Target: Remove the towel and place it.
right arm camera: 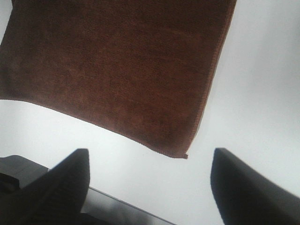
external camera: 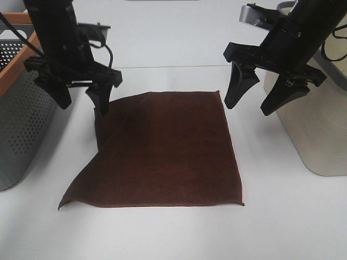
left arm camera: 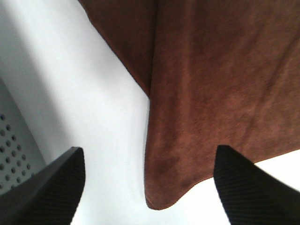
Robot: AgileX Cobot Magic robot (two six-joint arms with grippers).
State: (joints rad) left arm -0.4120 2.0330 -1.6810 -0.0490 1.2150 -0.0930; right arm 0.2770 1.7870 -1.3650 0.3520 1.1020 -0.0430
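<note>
The dark reddish-brown square cloth towel (external camera: 162,151) lies on the white table (external camera: 173,233). The left gripper (external camera: 81,97) and right gripper (external camera: 260,95) hang over its far corners, fingers apart, holding nothing.

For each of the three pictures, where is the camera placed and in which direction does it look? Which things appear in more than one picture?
Exterior high: mounted above, looking down at the table, the towel, both arms, the left gripper and the right gripper.
Left wrist: on the left arm, looking down past its open fingers at a folded towel corner.
Right wrist: on the right arm, looking down past its open fingers at another towel corner.
Shared: the towel and white table appear in all three.
</note>
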